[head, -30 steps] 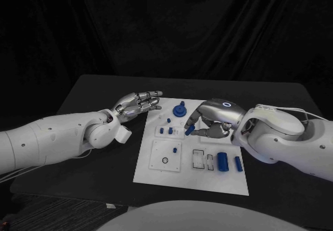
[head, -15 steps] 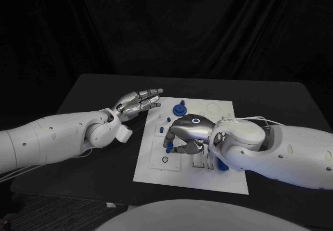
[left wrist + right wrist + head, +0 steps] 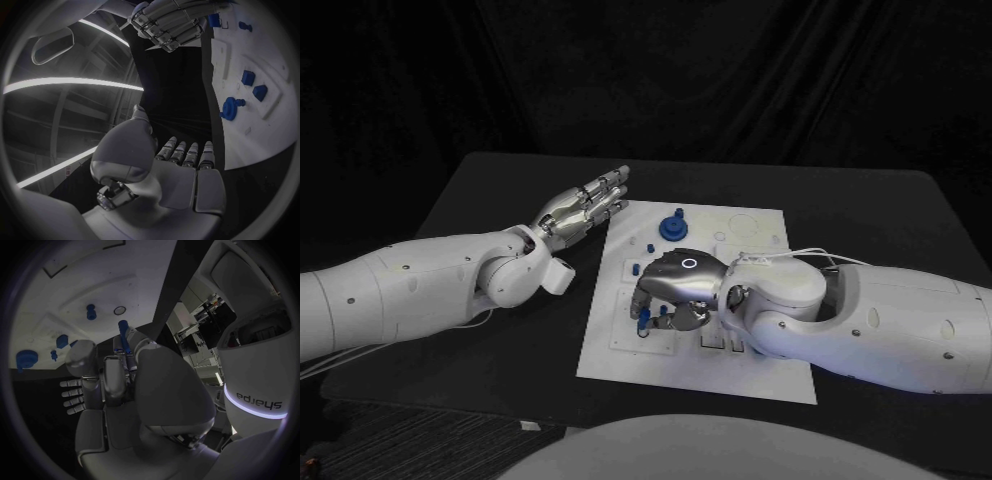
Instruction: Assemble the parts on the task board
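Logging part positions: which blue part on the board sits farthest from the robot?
The round blue part with a knob on top, at the far end of the task board. It stands clear beyond the right hand, which covers the nearer parts.

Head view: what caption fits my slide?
Right robot hand holds a blue part over the task board; left robot hand open.

The right hand point(image 3: 672, 288) and its forearm cover the middle and the near right part of the task board point(image 3: 625, 360), so the recesses and parts lying there are hidden in the head view. Its curled fingers point(image 3: 119, 347) grip the blue peg point(image 3: 123, 330) seen in the right wrist view. The board's small holes are too small to make out.
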`<state>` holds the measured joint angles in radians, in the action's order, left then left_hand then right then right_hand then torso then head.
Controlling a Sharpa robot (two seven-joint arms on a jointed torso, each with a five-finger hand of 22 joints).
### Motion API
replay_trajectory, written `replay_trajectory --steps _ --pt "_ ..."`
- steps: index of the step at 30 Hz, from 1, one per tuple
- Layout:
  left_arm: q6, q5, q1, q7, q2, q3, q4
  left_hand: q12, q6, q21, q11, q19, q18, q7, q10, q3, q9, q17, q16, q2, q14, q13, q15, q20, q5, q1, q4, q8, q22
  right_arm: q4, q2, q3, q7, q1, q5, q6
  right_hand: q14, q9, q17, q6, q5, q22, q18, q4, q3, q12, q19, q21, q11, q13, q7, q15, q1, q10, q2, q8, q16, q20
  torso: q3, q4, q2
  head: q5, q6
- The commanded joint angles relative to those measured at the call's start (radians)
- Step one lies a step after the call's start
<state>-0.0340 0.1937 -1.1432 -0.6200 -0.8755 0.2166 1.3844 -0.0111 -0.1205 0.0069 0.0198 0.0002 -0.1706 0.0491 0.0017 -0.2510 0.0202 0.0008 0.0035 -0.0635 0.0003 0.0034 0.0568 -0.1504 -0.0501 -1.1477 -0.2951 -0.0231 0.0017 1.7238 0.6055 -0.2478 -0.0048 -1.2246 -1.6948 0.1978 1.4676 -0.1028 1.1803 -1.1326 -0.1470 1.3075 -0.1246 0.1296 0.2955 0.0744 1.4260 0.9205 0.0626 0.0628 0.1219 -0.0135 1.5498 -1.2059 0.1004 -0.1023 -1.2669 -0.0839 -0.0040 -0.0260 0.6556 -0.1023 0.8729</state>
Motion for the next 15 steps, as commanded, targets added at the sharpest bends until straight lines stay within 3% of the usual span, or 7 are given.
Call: replay_trajectory --steps 1,4,5,6,10,11,15 --pt "0.029 -0.006 0.002 -0.040 0.001 -0.001 0.002 0.003 -0.003 -0.007 0.009 0.000 0.011 -0.004 0.000 0.089 0.000 -0.001 -0.004 0.097 0.000 -0.001 -0.008 0.014 0.002 0.032 -0.005 0.003 -0.002 -0.003 -0.003 0.000 -0.022 0.006 -0.039 -0.030 0.030 0.001 0.001 0.006 0.001 0.125 0.020 0.001 0.006 -0.006 0.008 0.003 0.007 0.000 0.004 -0.001 -0.002 0.000 0.007 0.004 -0.006 -0.001 0.0002 0.0024 0.000 -0.003 0.000" --pt "0.030 -0.006 0.002 -0.039 0.002 -0.001 0.002 0.006 -0.006 -0.007 0.011 0.000 0.013 -0.013 0.000 0.100 0.001 -0.001 -0.004 0.195 0.000 -0.002 -0.004 0.010 0.001 0.044 -0.006 0.003 -0.002 -0.006 -0.007 0.000 -0.024 0.010 -0.063 -0.031 0.030 0.001 0.000 0.006 0.001 0.125 0.020 0.001 0.006 -0.006 0.008 0.003 0.007 0.000 0.004 -0.001 -0.002 0.000 0.007 0.004 -0.005 -0.001 0.0008 0.0022 -0.001 -0.002 0.000" --pt "0.029 -0.006 0.002 -0.039 0.002 -0.001 0.002 0.006 -0.007 -0.007 0.009 0.000 0.012 -0.015 0.000 0.097 0.001 -0.001 -0.004 0.210 0.000 -0.002 -0.005 0.010 0.001 0.048 -0.006 0.003 -0.002 -0.008 -0.008 0.000 -0.024 0.011 -0.068 -0.031 0.030 0.001 0.001 0.006 0.002 0.126 0.021 0.001 0.006 -0.006 0.008 0.005 0.007 0.000 0.004 -0.001 -0.002 0.000 0.007 0.004 -0.006 -0.001 0.0009 0.0020 -0.002 -0.002 0.000" --pt "0.028 -0.006 0.002 -0.038 0.003 -0.001 0.002 0.007 -0.008 -0.007 0.009 0.000 0.012 -0.015 0.000 0.098 0.001 -0.001 -0.004 0.208 0.000 -0.002 -0.005 0.009 0.001 0.049 -0.006 0.003 -0.002 -0.009 -0.010 0.000 -0.024 0.012 -0.076 -0.031 0.030 0.001 0.002 0.005 0.002 0.126 0.021 0.000 0.007 -0.007 0.009 0.006 0.007 0.000 0.003 -0.001 -0.001 -0.001 0.008 0.004 -0.007 -0.001 0.0011 0.0012 -0.002 -0.001 0.000" --pt "0.018 -0.006 0.003 -0.032 0.003 -0.001 0.002 0.009 -0.012 -0.007 0.009 0.000 0.010 -0.027 -0.001 0.128 0.001 -0.001 -0.004 0.163 0.000 -0.003 0.005 -0.003 0.002 0.055 -0.004 0.002 -0.002 -0.015 -0.016 0.000 -0.024 0.017 -0.109 -0.033 0.031 0.000 0.004 0.001 0.001 0.127 0.021 -0.004 0.012 -0.006 0.009 0.010 0.006 0.001 0.003 -0.002 0.002 -0.006 0.010 0.004 -0.009 -0.001 0.0006 0.0013 -0.002 0.000 0.000" --pt "0.014 -0.006 0.003 -0.030 0.003 -0.001 0.002 0.010 -0.019 -0.007 0.006 0.000 0.009 -0.040 -0.001 0.149 0.003 -0.001 -0.004 0.122 0.000 -0.003 0.011 -0.011 0.003 0.052 -0.003 0.001 -0.002 -0.016 -0.017 0.000 -0.023 0.018 -0.115 -0.033 0.031 0.000 0.004 0.001 0.001 0.127 0.021 -0.004 0.012 -0.006 0.009 0.010 0.006 0.001 0.003 -0.002 0.002 -0.006 0.010 0.004 -0.009 -0.001 0.0004 0.0014 -0.002 0.000 0.000" --pt "0.000 -0.006 0.003 -0.022 0.002 -0.001 0.001 0.011 -0.024 -0.007 -0.003 0.000 0.005 -0.052 -0.002 0.165 0.003 -0.001 -0.004 0.081 0.000 -0.003 0.020 -0.024 0.003 0.043 0.000 0.000 -0.002 -0.021 -0.021 0.000 -0.019 0.024 -0.149 -0.028 0.031 -0.002 0.007 -0.003 0.000 0.127 0.021 -0.007 0.015 -0.005 0.010 0.014 0.005 0.002 0.002 -0.002 0.003 -0.011 0.011 0.004 -0.011 -0.001 -0.0003 0.0023 -0.002 -0.001 0.000"
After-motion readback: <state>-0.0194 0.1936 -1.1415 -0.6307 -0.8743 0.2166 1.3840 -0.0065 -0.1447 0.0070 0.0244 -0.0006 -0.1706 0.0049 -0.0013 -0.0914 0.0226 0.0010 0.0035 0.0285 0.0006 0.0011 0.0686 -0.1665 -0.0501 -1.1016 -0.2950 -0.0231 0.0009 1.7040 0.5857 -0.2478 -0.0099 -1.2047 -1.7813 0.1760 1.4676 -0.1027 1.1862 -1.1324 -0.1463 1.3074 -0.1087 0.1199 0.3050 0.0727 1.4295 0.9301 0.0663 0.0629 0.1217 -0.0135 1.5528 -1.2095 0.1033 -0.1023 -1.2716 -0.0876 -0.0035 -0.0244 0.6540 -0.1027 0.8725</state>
